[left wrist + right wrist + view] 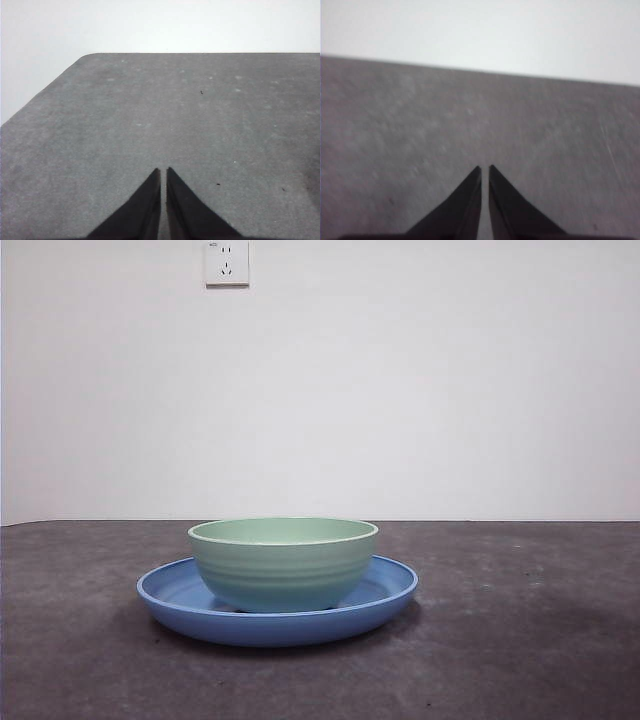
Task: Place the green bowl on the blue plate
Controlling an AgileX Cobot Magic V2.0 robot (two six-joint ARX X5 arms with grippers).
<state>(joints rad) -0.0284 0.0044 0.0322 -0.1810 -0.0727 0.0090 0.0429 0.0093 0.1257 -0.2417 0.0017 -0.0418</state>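
The green bowl (283,562) stands upright inside the blue plate (390,590) near the middle of the grey table in the front view. No arm shows in that view. My left gripper (163,171) is shut and empty over bare table. My right gripper (485,168) is shut and empty over bare table. Neither wrist view shows the bowl or the plate.
The grey table (540,640) runs back to a white wall with a socket (226,262) high on it. The left wrist view shows the table's rounded far corner (87,56).
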